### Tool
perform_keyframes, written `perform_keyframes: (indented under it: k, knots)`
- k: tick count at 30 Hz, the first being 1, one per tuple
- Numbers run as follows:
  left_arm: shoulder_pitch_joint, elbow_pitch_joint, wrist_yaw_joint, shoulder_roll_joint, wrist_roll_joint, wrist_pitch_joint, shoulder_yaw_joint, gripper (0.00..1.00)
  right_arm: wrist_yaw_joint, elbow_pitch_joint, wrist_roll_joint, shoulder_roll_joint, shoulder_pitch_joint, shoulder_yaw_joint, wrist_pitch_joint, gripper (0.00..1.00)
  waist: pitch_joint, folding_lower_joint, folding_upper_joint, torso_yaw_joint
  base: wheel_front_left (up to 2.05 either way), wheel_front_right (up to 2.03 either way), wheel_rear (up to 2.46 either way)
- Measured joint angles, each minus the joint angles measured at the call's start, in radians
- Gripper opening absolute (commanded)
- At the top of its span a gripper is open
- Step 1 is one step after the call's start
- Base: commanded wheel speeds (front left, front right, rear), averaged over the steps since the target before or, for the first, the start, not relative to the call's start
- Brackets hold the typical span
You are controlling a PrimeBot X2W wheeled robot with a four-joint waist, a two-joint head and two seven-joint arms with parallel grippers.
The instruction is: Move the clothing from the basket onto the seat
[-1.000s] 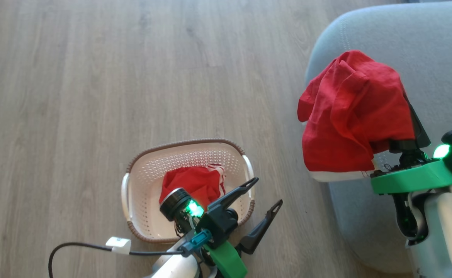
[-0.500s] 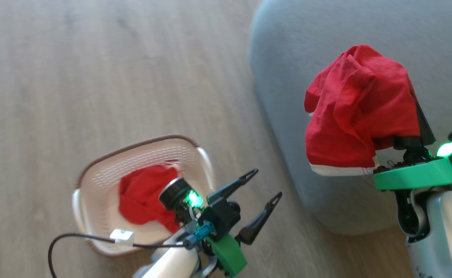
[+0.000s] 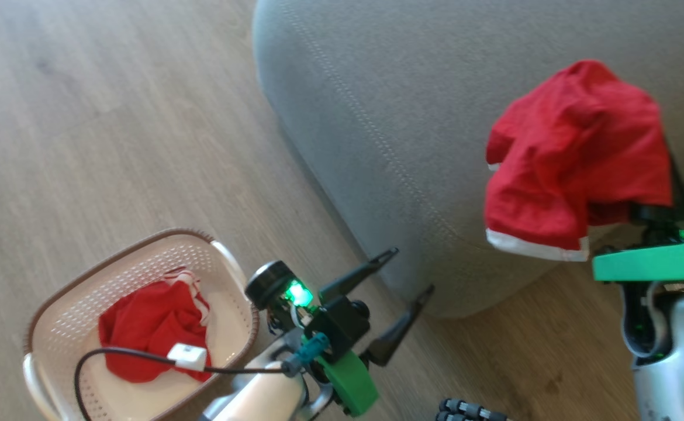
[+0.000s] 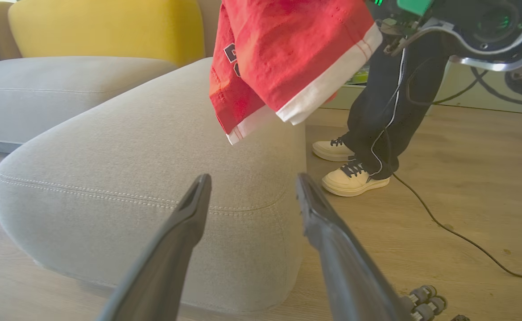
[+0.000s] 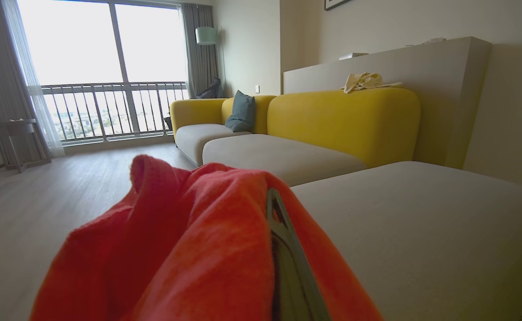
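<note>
Clothing, head view: one red garment [image 3: 576,169] hung draped over the right gripper [image 5: 273,200] above the edge of the grey seat [image 3: 406,117]. A second garment [image 3: 149,327] lay crumpled in the basket [image 3: 79,298] on the wood floor [image 3: 114,117]. The left gripper [image 3: 412,270] stood spread wide and empty, just beside the seat's corner. Left wrist view: the parted fingers pointed at the seat's rounded end. The white-hemmed garment hung clear above it, with a person's legs [image 4: 390,111] beyond. Right wrist view: the right gripper's jaws were closed on the garment, which covered most of the fingers; the seat lay ahead, to the right.
</note>
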Motion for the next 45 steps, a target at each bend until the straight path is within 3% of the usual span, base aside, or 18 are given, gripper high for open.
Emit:
perform_keyframes:
  k: [11,24,36,45]
  knots:
    - [-0.005,0.003,0.0,0.001,-0.036,0.0,-0.062,1.0,0.0,-0.034,-0.01,0.027,0.067,-0.087,0.0,0.0,-0.007,0.0,0.0,-0.031,0.0,0.0,0.0]
    - [-0.004,0.004,0.0,0.004,-0.023,0.0,-0.041,1.0,0.0,-0.031,-0.01,0.026,0.055,-0.089,0.0,0.0,0.01,0.0,0.0,-0.028,0.0,0.0,0.0]
    - [-0.035,0.016,0.0,0.072,0.023,0.0,-0.034,1.0,0.0,0.002,0.033,-0.056,-0.232,-0.096,0.0,0.0,0.157,0.0,0.0,-0.032,0.0,0.0,0.0]
    - [-0.156,0.045,0.0,0.107,0.042,0.0,-0.084,1.0,0.0,0.084,0.052,-0.13,-0.526,-0.163,0.0,0.0,0.319,0.0001,0.0,0.015,0.0,0.0,0.0]
